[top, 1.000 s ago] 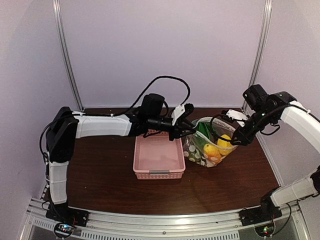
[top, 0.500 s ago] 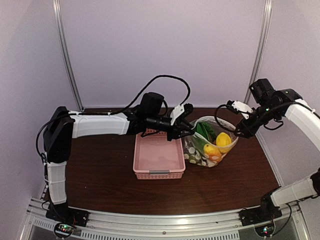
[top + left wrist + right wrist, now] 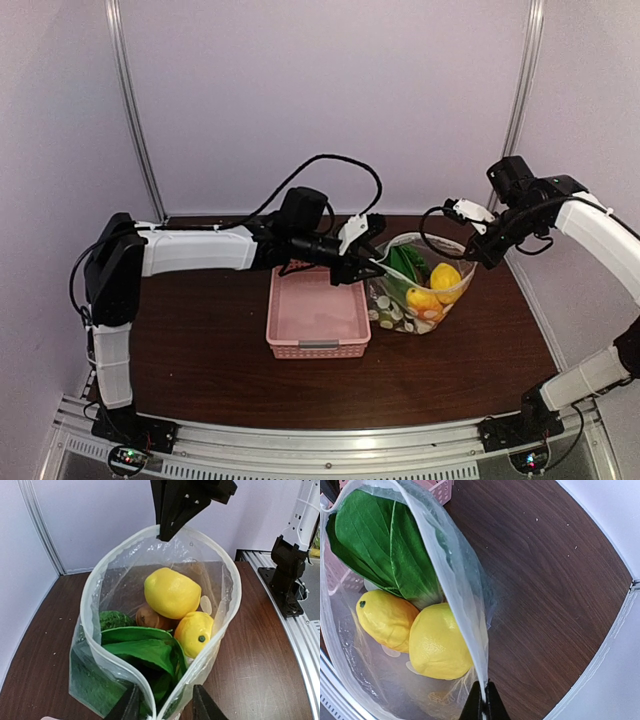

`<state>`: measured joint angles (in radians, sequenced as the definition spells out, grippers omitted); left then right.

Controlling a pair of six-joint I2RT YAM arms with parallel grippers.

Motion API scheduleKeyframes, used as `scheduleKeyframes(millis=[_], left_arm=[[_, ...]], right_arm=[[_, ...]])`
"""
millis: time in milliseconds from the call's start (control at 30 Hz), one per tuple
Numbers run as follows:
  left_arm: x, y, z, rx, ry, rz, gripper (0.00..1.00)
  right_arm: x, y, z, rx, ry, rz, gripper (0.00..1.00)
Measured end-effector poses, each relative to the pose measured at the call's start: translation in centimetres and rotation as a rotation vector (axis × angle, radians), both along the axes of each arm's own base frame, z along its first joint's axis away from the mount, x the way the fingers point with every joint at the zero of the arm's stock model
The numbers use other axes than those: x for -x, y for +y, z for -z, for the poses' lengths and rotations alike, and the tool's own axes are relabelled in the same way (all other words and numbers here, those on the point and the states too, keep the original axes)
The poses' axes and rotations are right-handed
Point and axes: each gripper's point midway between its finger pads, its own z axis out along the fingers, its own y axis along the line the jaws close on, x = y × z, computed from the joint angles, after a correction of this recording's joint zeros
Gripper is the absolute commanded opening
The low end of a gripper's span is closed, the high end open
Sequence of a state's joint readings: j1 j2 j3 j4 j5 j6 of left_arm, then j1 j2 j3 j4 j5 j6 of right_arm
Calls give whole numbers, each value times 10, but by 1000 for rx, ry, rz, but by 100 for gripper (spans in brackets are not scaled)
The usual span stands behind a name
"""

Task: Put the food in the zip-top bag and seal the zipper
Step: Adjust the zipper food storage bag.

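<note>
The zip-top bag (image 3: 420, 292) stands open on the table, right of the pink basket. Inside it are two yellow lemons (image 3: 172, 592) (image 3: 195, 632), a brown round piece (image 3: 149, 617) and green leafy vegetable (image 3: 142, 650). My right gripper (image 3: 477, 258) is shut on the bag's right rim, seen pinched in the right wrist view (image 3: 482, 702) and from across in the left wrist view (image 3: 167, 527). My left gripper (image 3: 375, 262) is open, and its two fingers straddle the bag's left end (image 3: 165, 707). The zipper (image 3: 90, 610) runs round the gaping mouth, unsealed.
The pink lattice basket (image 3: 318, 312) sits directly left of the bag, under my left forearm. The right arm's base (image 3: 287, 575) and the table's metal rail are at the near right edge. A wall stands close behind the table.
My right gripper rose from over the lemons to the bag's right rim and shut on it. The mouth is stretched wider. My left gripper stayed at the left end.
</note>
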<state>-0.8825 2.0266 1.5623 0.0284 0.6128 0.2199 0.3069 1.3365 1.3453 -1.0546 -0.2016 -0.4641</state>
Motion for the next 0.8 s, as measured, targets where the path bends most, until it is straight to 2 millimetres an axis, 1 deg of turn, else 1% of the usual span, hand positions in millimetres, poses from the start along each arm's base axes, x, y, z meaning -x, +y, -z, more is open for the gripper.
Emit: scheduleKeyframes(millis=[67, 167, 300, 400, 500, 533, 567, 633, 667, 700, 800], left_arm=[[-1, 1, -1, -1, -11, -8, 30], [-6, 1, 0, -10, -28, -29, 23], [-14, 4, 5, -36, -60, -66, 18], [-19, 8, 12, -83, -80, -96, 9], [-22, 13, 14, -131, -105, -105, 7], [-22, 13, 12, -138, -115, -102, 6], [-21, 14, 8, -141, -124, -95, 5], [-15, 15, -7, -128, -136, -80, 4], [-11, 16, -19, -111, -141, -68, 4], [-6, 18, -36, -88, -148, -56, 4], [4, 22, -78, -21, -169, -32, 4]], right_arm=[[-1, 0, -4, -3, -9, 0, 0], [-1, 0, -4, -4, -10, 0, 0], [-1, 0, -4, -3, -9, -1, 0], [0, 0, -5, -1, -9, -4, 0], [-1, -3, -16, 5, -23, -9, 0], [-3, -6, -21, 6, -33, -8, 0], [-5, -10, -30, 6, -51, -2, 0], [-8, -13, -41, 7, -78, -5, 0], [-8, -15, -45, 9, -85, -8, 0], [-8, -15, -47, 12, -88, -13, 0], [-5, -17, -47, 22, -85, -25, 0]])
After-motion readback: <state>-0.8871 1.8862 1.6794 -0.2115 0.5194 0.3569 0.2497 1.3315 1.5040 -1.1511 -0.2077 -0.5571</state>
